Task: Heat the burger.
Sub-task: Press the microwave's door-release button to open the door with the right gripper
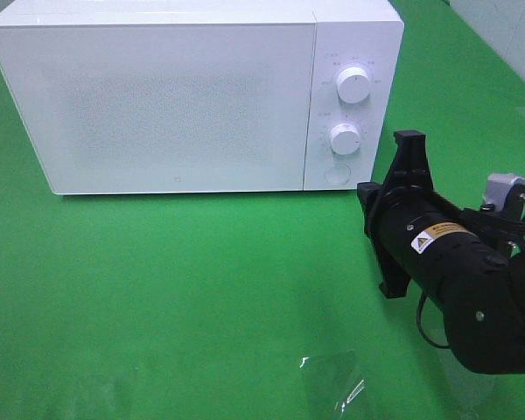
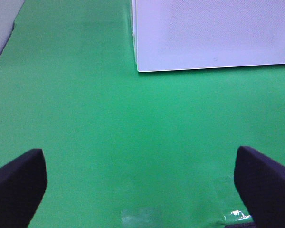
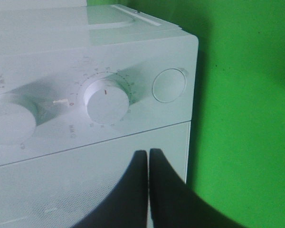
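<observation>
Green tabletop (image 1: 201, 306) carries a white microwave (image 1: 350, 35) with its door shut; the burger shows in no view, so it probably sits inside, behind the door and out of either gripper's reach. The right gripper (image 3: 148, 152), jaws pressed together into a poking tip, hovers before the control panel, which suits pressing the round button (image 1: 337, 173) below the lower knob (image 1: 344, 138). The left gripper (image 2: 140, 166) hangs spread wide, holding nothing.

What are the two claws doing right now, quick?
Left claw: open wide, holding nothing.
Right claw: closed, empty, in front of the white boxy microwave.
</observation>
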`<state>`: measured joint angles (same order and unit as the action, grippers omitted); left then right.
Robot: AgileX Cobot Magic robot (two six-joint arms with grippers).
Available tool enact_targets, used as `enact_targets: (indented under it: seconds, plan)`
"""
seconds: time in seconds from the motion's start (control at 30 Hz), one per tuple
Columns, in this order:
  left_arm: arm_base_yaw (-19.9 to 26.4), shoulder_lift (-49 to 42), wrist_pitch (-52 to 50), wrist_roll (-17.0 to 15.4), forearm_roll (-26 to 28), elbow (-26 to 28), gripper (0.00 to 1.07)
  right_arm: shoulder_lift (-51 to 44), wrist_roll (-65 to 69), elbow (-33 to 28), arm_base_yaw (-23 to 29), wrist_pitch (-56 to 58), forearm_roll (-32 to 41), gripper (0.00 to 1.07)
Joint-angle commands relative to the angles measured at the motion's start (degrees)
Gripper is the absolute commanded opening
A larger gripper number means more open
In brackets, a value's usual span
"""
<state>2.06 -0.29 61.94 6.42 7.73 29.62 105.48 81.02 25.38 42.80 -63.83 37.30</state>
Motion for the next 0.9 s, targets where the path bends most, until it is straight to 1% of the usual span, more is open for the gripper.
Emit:
enact_targets:
  seconds: [0.03, 0.07, 0.27, 0.3, 0.33, 0.4, 0.57, 0.7, 0.8, 0.87, 0.9]
  plan:
    - [0.1, -1.0, -0.7, -0.2, 0.1, -0.1, 1.0, 1.8, 1.8, 1.6, -0.5, 0.1, 0.1, 0.0]
    - [0.1, -1.0, -0.7, -0.2, 0.1, -0.1, 1.0, 3.2, 1.9, 2.9, -1.4, 0.4, -1.0, 0.0]
    - [0.1, -1.0, -0.7, -0.2, 0.1, -0.1, 1.0, 5.4, 1.9, 5.3, -4.3, 1.0, -3.9, 0.0]
    - [0.1, -1.0, -0.7, -0.2, 0.1, -0.1, 1.0, 6.0, 2.1, 6.2, -5.6, 2.0, -5.6, 0.0]
    - [0.1, -1.0, -0.7, -0.2, 0.1, -0.1, 1.0, 6.0, 2.1, 6.2, -5.6, 2.0, -5.6, 0.0]
    - [0.1, -1.0, -0.7, -0.2, 0.1, -0.1, 1.0, 7.3, 2.0, 8.0, -7.6, 3.4, -7.3, 0.0]
    - [0.1, -1.0, -0.7, -0.2, 0.1, -0.1, 1.0, 8.7, 2.1, 9.2, -8.6, 3.9, -8.2, 0.0]
    - [0.1, -1.0, -0.7, -0.2, 0.1, -0.1, 1.0, 10.5, 2.5, 12.3, -10.8, 7.6, -9.5, 0.0]
    - [0.1, -1.0, -0.7, -0.2, 0.1, -0.1, 1.0, 10.8, 2.6, 12.9, -11.2, 8.0, -10.1, 0.0]
    - [0.1, -1.0, -0.7, -0.2, 0.1, -0.1, 1.0, 12.3, 2.6, 15.2, -11.6, 9.5, -10.5, 0.0]
    - [0.1, -1.0, -0.7, -0.2, 0.1, -0.1, 1.0, 12.3, 2.6, 15.2, -11.6, 9.5, -10.5, 0.0]
